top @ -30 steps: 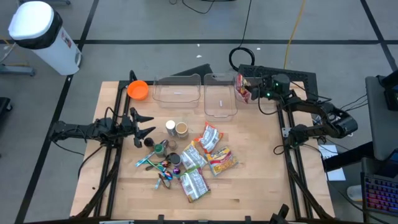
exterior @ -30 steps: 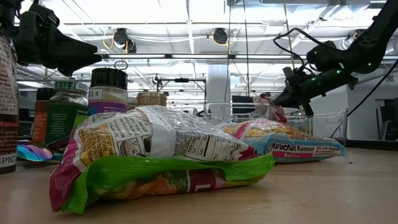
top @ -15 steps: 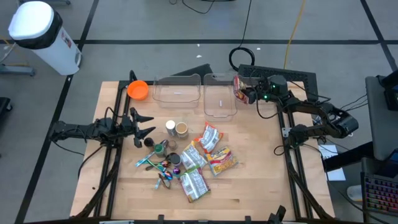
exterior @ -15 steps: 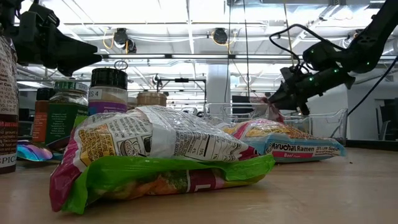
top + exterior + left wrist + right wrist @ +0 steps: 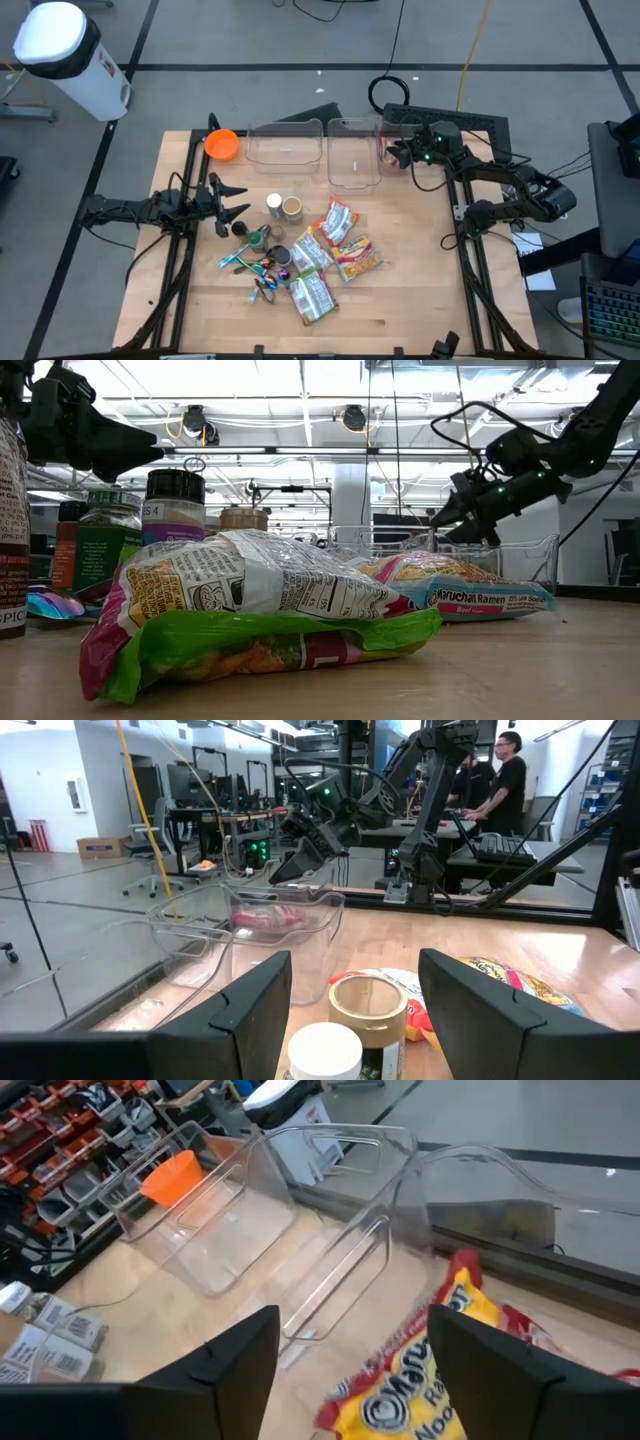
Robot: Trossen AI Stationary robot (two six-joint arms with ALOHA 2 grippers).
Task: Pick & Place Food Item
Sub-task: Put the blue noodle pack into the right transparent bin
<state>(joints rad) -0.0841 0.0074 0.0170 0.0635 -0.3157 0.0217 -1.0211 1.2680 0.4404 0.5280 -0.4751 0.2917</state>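
Observation:
My right gripper (image 5: 396, 152) stands open over the left part of the rightmost clear bin, at the table's far right. A red and yellow ramen packet (image 5: 432, 1360) shows just below its fingers, blurred. The left wrist view shows the packet (image 5: 266, 915) inside that bin, under my right gripper (image 5: 300, 860). Nothing is between the fingers of my right gripper (image 5: 350, 1335). My left gripper (image 5: 236, 201) waits open and level at the table's left side.
Two more clear bins (image 5: 287, 142) and an orange bowl (image 5: 222, 145) stand left of the first at the far edge. Jars (image 5: 283, 207) and several food packets (image 5: 330, 255) lie in a pile mid-table. Bare wood lies to the right and front.
My right gripper has opened and let go of the ramen packet, which has dropped from between its fingers into the right clear bin. The gripper has rolled a little and stayed over the bin.

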